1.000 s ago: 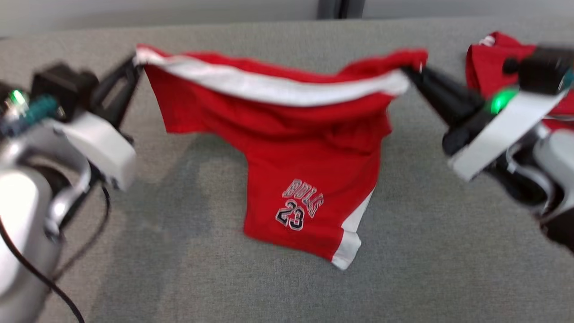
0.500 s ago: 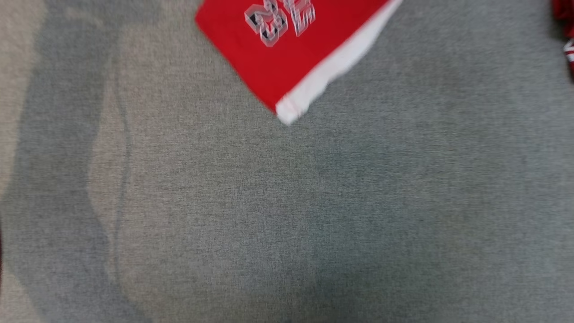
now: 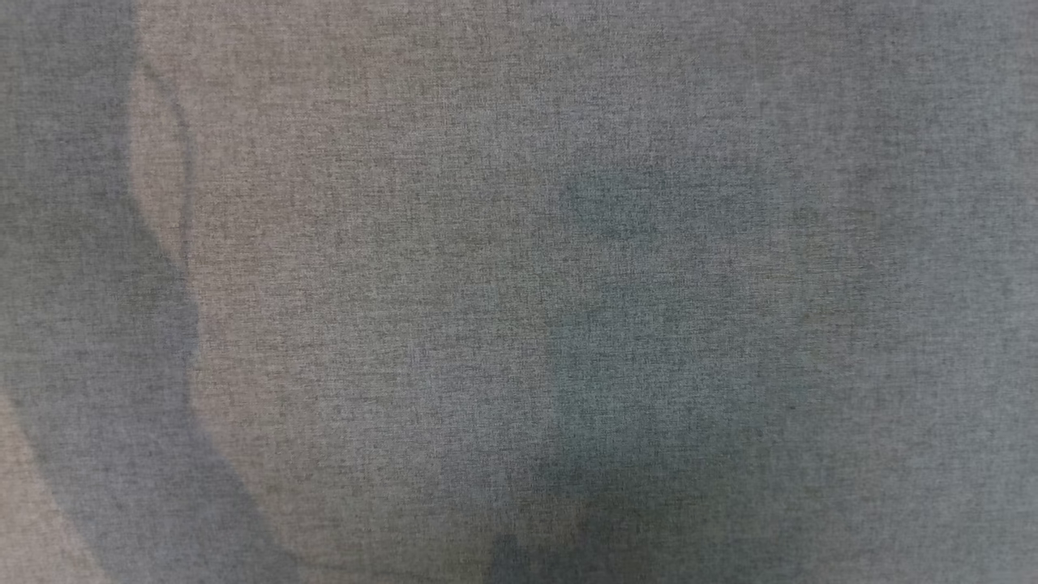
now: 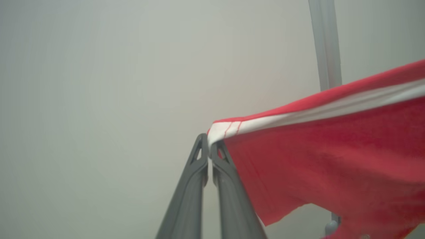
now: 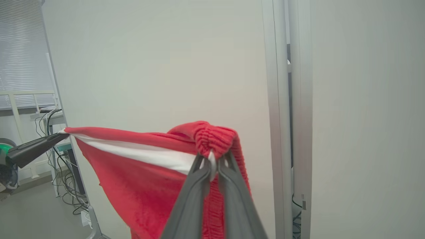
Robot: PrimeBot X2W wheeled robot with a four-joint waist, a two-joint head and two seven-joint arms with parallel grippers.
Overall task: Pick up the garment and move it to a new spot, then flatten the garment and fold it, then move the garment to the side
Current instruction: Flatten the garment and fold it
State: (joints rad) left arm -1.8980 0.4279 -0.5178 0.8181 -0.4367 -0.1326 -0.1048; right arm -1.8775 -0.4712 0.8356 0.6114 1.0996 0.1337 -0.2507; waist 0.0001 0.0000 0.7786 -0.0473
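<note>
Left jaws: closed tight on the garment's (image 4: 332, 159) white-striped corner, fingers (image 4: 196, 186) aimed at a pale wall (image 4: 99, 83).
Right jaws: clamped on its ribbed red band.
Garment: stretched aloft between both.

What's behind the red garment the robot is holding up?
A plain pale wall is behind the red garment, with tangled cables beside it. Whatever sits low behind the cloth is covered.

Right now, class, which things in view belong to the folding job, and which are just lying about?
Job: red garment; left gripper; right gripper; grey surface.
Lying about: cables; window blind; metal post.
</note>
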